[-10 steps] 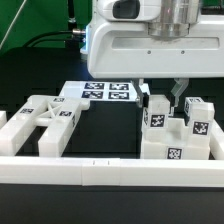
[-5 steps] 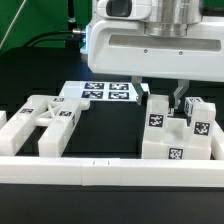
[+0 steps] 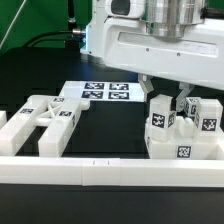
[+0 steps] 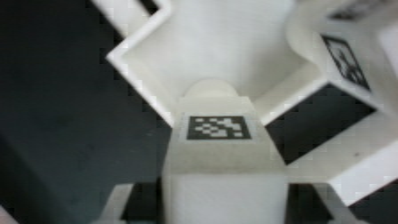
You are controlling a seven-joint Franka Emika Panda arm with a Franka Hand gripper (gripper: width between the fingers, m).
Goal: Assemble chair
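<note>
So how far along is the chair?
Done: little certain; white tagged blocks stand clustered at the exterior view's right, joints unclear. In hand: gripper straddles an upright tagged white bar; grip unclear. Left: white X-braced frame lies apart, unattached.

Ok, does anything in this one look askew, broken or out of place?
Nothing stands out: the X-braced frame lies flat, the tagged white pieces stand together below the gripper, and no damage shows.
</note>
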